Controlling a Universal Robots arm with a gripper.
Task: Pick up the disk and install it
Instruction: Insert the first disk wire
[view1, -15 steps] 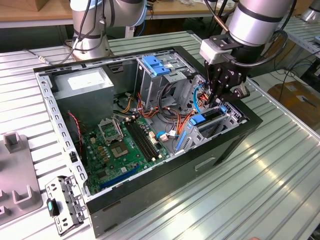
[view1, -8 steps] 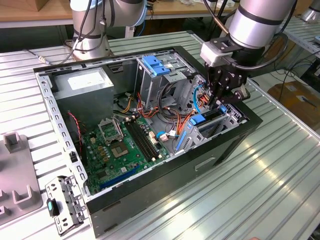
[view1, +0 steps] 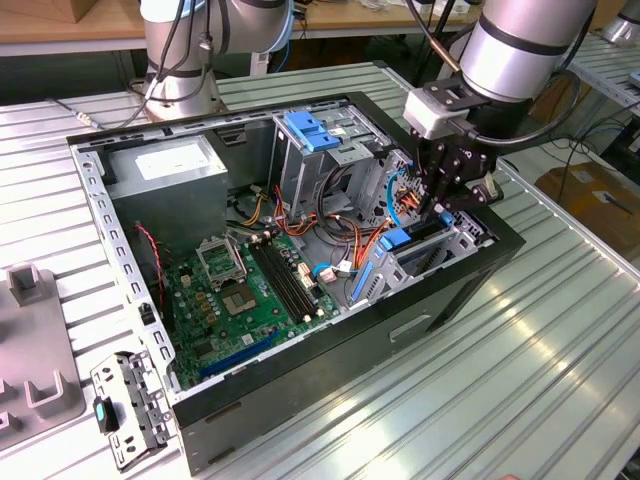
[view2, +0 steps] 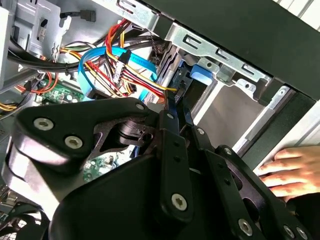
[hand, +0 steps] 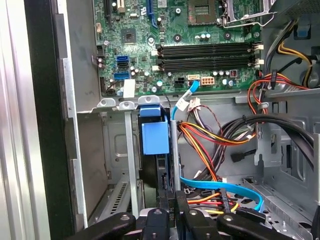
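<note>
Exterior view: gripper (view1: 437, 205) amid cables (view1: 385, 212).

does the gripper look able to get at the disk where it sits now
Probably yes: the gripper is right over the disk, which stands on edge in its bay by the case wall. Cables lie beside it, not across it.

The black metal end effector (view2: 172, 107) has its thin fingers pressed close together on the top edge of the dark flat disk in its bright blue plastic frame (view2: 200, 75). Red and yellow wires (view2: 132, 75) bunch nearby. A hand (view2: 290, 172) rests beside the black computer case (view2: 240, 30).
</note>
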